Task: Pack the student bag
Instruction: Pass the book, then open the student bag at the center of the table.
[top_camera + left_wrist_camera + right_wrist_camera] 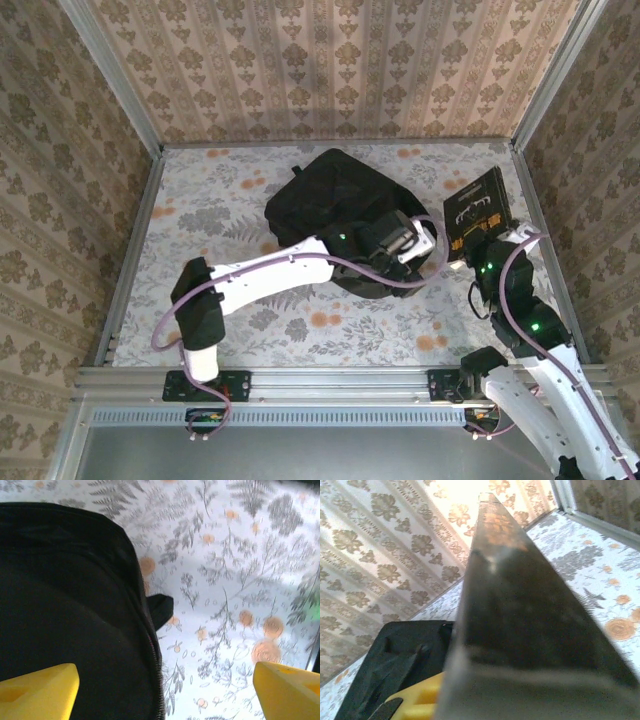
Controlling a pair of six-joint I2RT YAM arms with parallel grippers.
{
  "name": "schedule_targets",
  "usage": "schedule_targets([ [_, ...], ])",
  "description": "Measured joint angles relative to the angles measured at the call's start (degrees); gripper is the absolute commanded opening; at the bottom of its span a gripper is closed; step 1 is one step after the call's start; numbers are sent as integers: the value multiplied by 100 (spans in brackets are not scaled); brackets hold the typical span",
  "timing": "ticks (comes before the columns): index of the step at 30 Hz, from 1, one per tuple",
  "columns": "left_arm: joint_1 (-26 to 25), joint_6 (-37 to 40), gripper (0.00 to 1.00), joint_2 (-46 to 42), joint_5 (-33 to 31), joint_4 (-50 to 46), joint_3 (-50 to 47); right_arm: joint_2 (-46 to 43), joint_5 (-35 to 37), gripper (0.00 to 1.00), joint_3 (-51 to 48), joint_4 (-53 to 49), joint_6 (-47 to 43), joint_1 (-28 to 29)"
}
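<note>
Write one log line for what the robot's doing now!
left gripper: open, at student bag edge | right gripper: shut on black book, right of bag

Robot test cell, wallpapered panel walls point(330, 70), floral tabletop point(220, 210), aluminium frame rail point(330, 378)

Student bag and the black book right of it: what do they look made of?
Student bag: soft black fabric, matte, likely nylon or polyester; it slumps in folds, with a zipper along its edge. Book: stiff cover, probably coated card, glossy; it reflects light in the right wrist view.
</note>
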Motion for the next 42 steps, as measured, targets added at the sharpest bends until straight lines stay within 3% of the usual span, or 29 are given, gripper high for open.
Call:
schedule_targets([
  [8, -59, 426, 78, 553, -588, -337, 195, -13, -645, 0, 15, -24, 94, -680],
  [11, -59, 527, 68, 713, -706, -345, 212, -15, -927, 0, 15, -24, 162, -879],
  [13, -59, 562, 57, 793, -782, -345, 212, -28, -1073, 0, 13, -24, 221, -986],
  [14, -59, 586, 43, 828, -846, -341, 212, -44, -1158, 0, 11, -24, 256, -1034],
  [15, -59, 612, 21, 846, -935, -328, 210, -52, -1222, 0, 9, -24, 275, -1071],
  [17, -59, 614, 0, 848, -1075, -313, 208, -81, -1344, 0, -4, -20, 306, -1121],
  [22, -42, 634, 0, 817, -1217, -229, 173, -85, -1648, 0, -76, -2, 404, -1141],
  [27, 160, 420, 0, 380, -857, -15, -155, -83, -1932, 0, -175, 4, 420, -1141],
  [33, 868, -192, 0, -782, -221, 431, -754, -85, -2273, 0, -188, 2, 385, -1141],
  [38, 1550, -813, 0, -1670, -31, 789, -1193, -133, -2533, 0, -190, -2, 363, -1141],
  [42, 1781, -1172, 0, -2002, 33, 876, -1392, -254, -2800, 0, -243, -9, 407, -1141],
])
